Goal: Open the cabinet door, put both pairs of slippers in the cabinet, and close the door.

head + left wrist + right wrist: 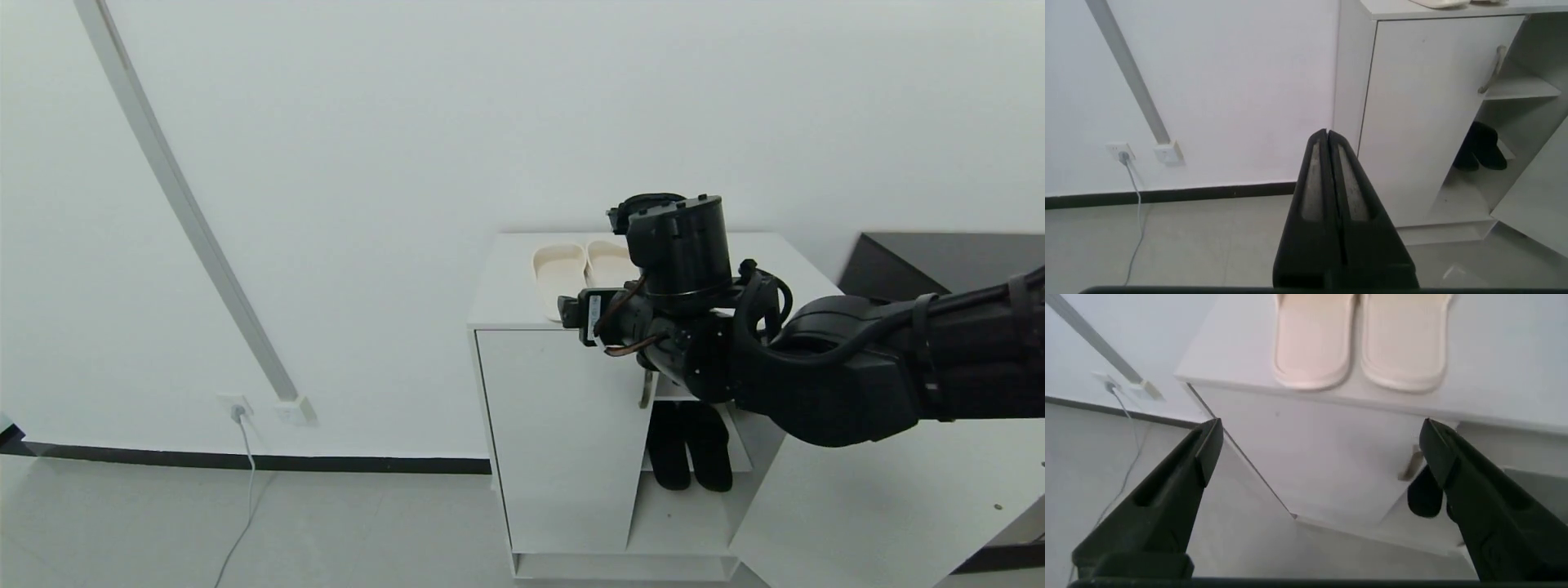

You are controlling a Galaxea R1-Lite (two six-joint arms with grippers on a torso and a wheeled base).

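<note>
Right gripper (1323,433): spread wide, pinching nothing. Up at the front edge of the cabinet (506,286) top, with a wide gap between the two fingers.

Just past the fingertips, on the cabinet top: cream slippers (1360,339), side by side and touching each other. Small gap between gripper and slippers. Far ends of the pair cut off in the right wrist view.

Below the gripper: the shut door (563,441), flat and white, with a slim handle (645,390) at its inner edge. Beside that handle and lower down: the open half of the cabinet, with black slippers (690,457) on a shelf inside. Top ends of the black pair hidden under the shelf above them in the head view.

Open door (857,506) standing out toward the robot, under the right arm, its lower corner cut off. Gripper fingers hard to make out in the head view, mostly hidden by the wrist.

Left gripper (1328,145): pressed together, holding nothing. Well apart from the cabinet, with a wide stretch of floor (1208,237) in between.

Farther off from it: white wall, a slanted grey strip (180,204), a socket (235,404) and a thin cord (245,506) hanging to the floor.
</note>
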